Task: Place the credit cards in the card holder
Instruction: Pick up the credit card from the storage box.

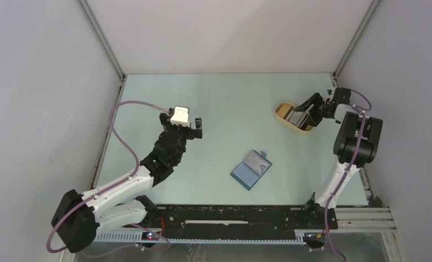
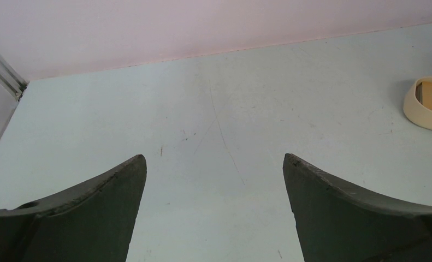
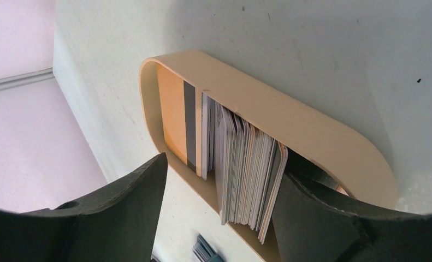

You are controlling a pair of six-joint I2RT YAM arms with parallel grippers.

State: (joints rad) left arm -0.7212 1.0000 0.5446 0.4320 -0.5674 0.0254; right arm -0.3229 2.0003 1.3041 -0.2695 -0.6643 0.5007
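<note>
Right claw (image 3: 223,165), parted and empty, straddles whitish-grey credit cards (image 3: 245,164) standing edgewise in a tan oval tray (image 3: 312,128), faces toward its jaws; the teal-blue folding card holder (image 1: 250,169) lies well apart from that tray.

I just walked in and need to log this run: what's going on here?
The right gripper is at the tan oval tray, its jaws open on either side of a stack of credit cards standing on edge; nothing is gripped yet. The blue card holder lies open on the table nearer the arms, with what looks like one card on it. The left gripper hovers open over bare table, holding nothing.
</note>
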